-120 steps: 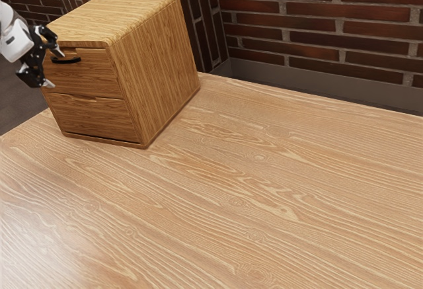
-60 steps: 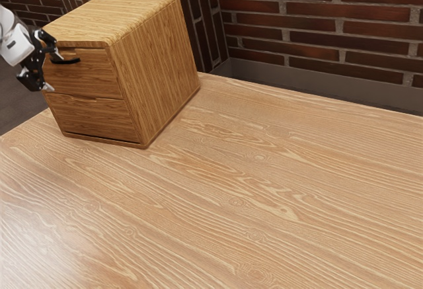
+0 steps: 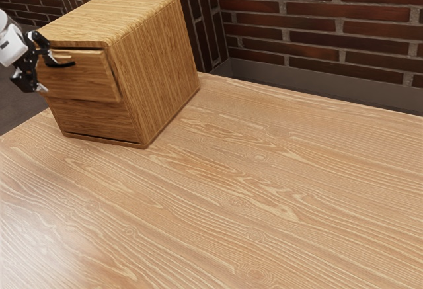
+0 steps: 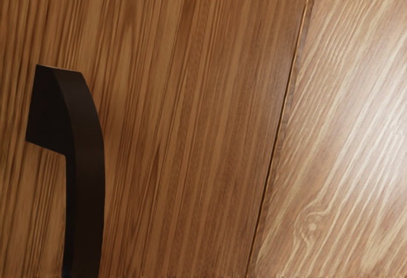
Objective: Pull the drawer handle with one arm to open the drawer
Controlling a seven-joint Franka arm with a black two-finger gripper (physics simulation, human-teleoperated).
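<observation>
Slippage risk: gripper [image 3: 41,67] by handle [image 3: 65,64], nine o'clock of drawer [image 3: 86,81]. Can't tell if jaws clamp, so a skewed pull could pop off.

Hand [image 3: 39,64], fingers spread apart

You are seeing the arm [image 3: 6,38] being cut off by the exterior view's left edge, just past the bench's [image 3: 264,190] far corner, where the cabinet [image 3: 155,57] is standing. The gripper [image 3: 43,69] is covering the left end of the handle [image 3: 64,63], so you are not getting a view of where the two are meeting. The cabinet's top is hiding the inside of the partly open drawer [image 3: 82,77]. The bench itself is running out past the exterior view's lower edge and both side edges. In the wrist view the handle [image 4: 79,163] is leaving the frame before its other end is showing, and the drawer front [image 4: 191,119] is being cropped too.
</observation>
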